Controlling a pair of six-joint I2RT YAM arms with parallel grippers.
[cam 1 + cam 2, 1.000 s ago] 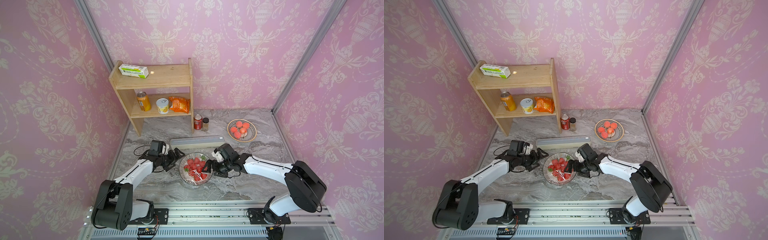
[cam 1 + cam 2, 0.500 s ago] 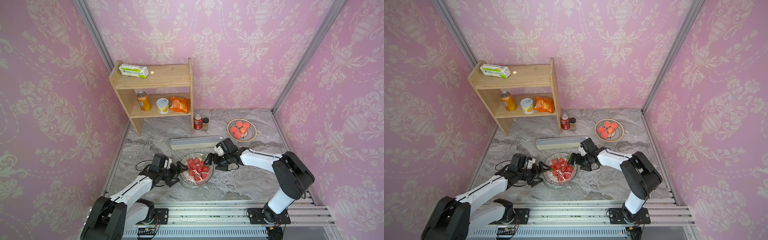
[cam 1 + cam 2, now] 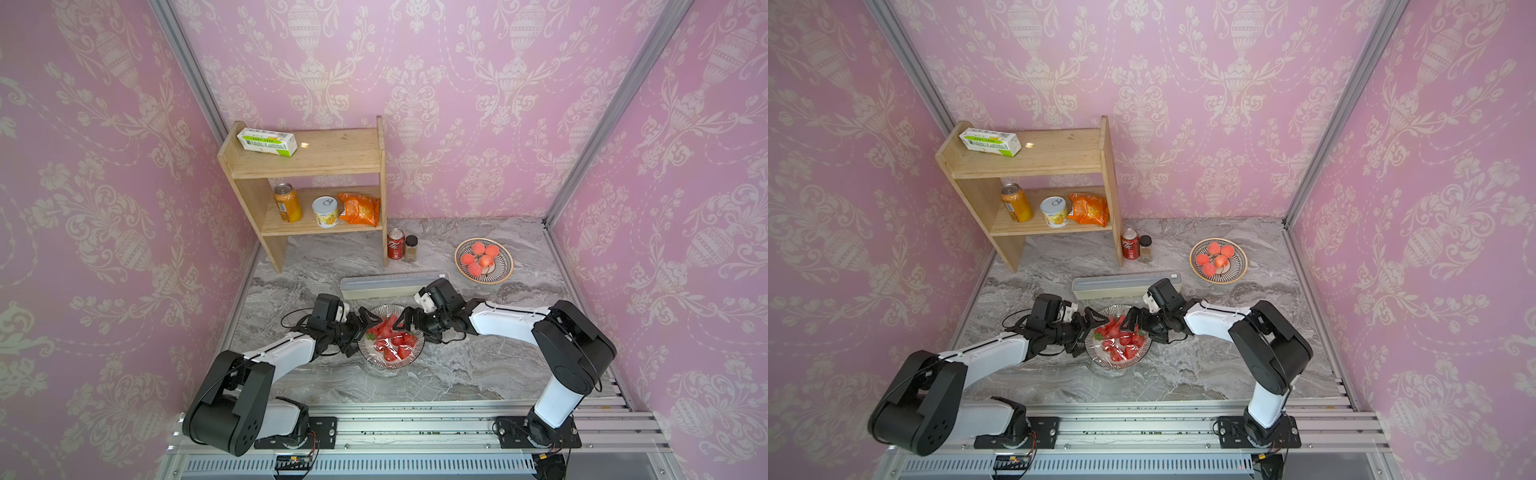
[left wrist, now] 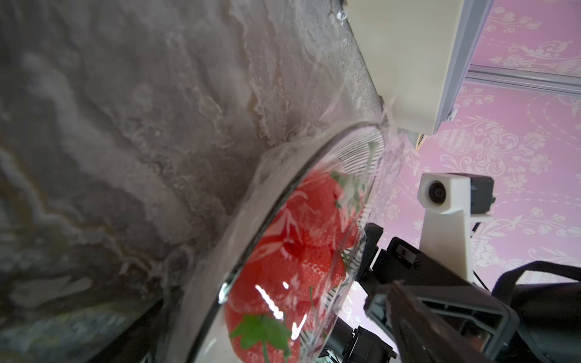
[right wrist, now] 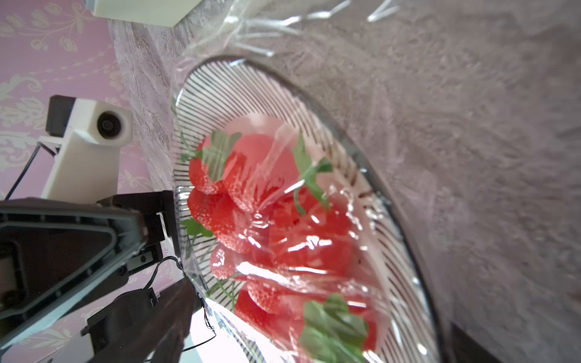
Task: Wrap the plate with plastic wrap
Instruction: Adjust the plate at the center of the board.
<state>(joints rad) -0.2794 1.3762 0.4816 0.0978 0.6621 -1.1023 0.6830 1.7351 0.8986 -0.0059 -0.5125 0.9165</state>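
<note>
Flanking the plate (image 3: 375,360) from 2 sides: left gripper (image 3: 365,332) at its left rim, right gripper (image 3: 413,328) at its right rim. Both have jaws spread wide with nothing between them, and it reads the same in both top views. Plate sits on the marble table (image 3: 478,365), just in front of the long cream box (image 3: 386,286), loaded with strawberries (image 3: 392,338).

Plastic wrap (image 5: 273,185) already lies over the fruit. Right wrist view shows it draped across the berries and over the rim, creased, with a loose crumpled edge on the table beyond the rim. Left wrist view shows film over the rim on that side too, with glare streaks. Cannot tell whether the sheet is cut free of the box.

Handling, my read:
- Film is near weightless, very soft and clingy. It sticks to itself and to pads, and stretches or tears if yanked.
- It has no stiffness, so it bunches wherever it is pinched.
- Best hold looks like the loose skirt outside the rim, pinched low near the table, 1 side per gripper, then pulled outward and tucked under.
- Avoid grabbing over the berries: the fruit is soft and the film would lift off.
- Plate looks rigid with a slick rim and could slide on the marble if nudged sideways.

Task looks late: cover on, edges not yet tucked.
</note>
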